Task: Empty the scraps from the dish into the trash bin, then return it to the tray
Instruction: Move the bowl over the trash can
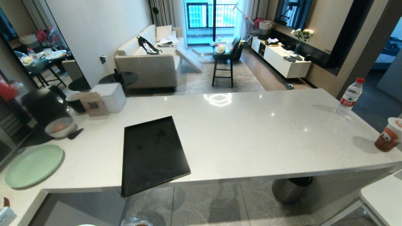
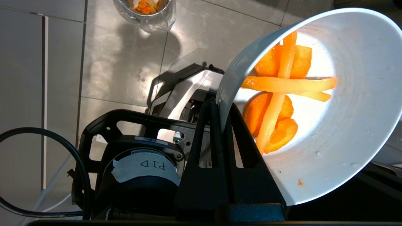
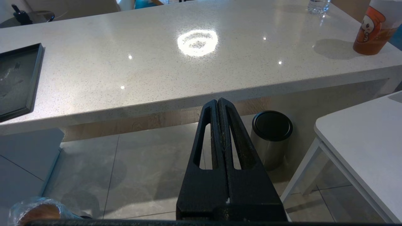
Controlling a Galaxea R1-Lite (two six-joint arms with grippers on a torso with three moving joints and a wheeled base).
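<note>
Dish pinched by its rim and tipped, scraps not yet out

The left pincer (image 2: 220,110) is clamped on the rim of the dish (image 2: 345,125), one finger inside and one outside; the glossy, stiff ceramic looks light but slippery and breakable, so a thin rim grip could let it swivel as it tilts further. The scraps (image 2: 279,94), soft orange chunks and pale sticks, cling to the wet-looking bowl floor and may need a steeper tip. Only the left wrist view shows this, with the trash bin (image 2: 147,12) on the floor near 11 o'clock of the dish, well apart. The head view alone shows the tray (image 1: 150,153) overhanging the desk (image 1: 251,131) edge, and the bin rim at 6 o'clock. The right wrist view shows the right pincer (image 3: 220,131) closed on nothing, higher than the desk top.
</note>
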